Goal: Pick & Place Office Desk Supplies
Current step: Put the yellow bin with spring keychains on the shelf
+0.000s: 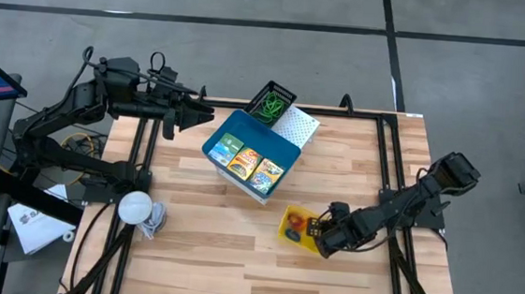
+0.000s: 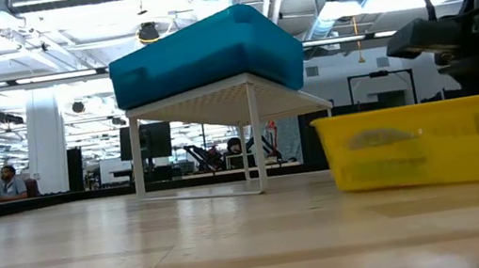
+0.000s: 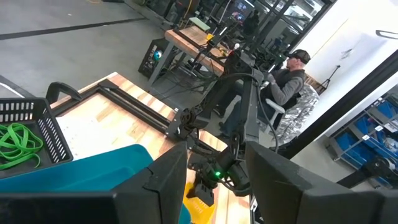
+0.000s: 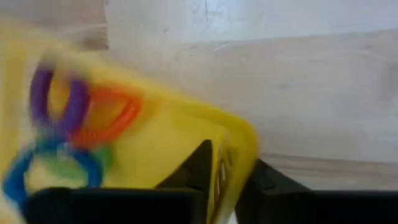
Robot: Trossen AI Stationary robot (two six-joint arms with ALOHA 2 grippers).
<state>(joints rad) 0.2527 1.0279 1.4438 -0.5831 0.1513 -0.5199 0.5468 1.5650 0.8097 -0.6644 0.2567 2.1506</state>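
A yellow mesh tray [image 1: 296, 227] stands on the wood table near its right front, with purple [image 4: 56, 99], orange [image 4: 112, 118], blue [image 4: 43, 171] and green rubber bands in it. My right gripper [image 1: 323, 238] is at the tray's right end, shut on its wall. A blue tray [image 1: 243, 155] holding three crayon packs [image 1: 245, 161] lies tilted at the table's middle, resting on a white mesh piece [image 2: 243, 95]. A black tray [image 1: 271, 101] holds green bands. My left gripper [image 1: 199, 119] hangs open above the far left, touching nothing. My right gripper has the yellow tray's end wall [image 4: 233, 146] at its rim, one finger [image 4: 199, 165] inside the tray and one [image 4: 267, 180] outside. The fingers come steeply from above, slanting from the table's right. The tray's bottom [image 2: 428, 184] sits on the table.
A white bulb-like object [image 1: 136, 206] lies at the table's left front. Black frame rails [image 1: 388, 166] run along both sides of the table. Bare wood stretches along the near edge [image 1: 233, 276]. People sit in the room beyond the table.
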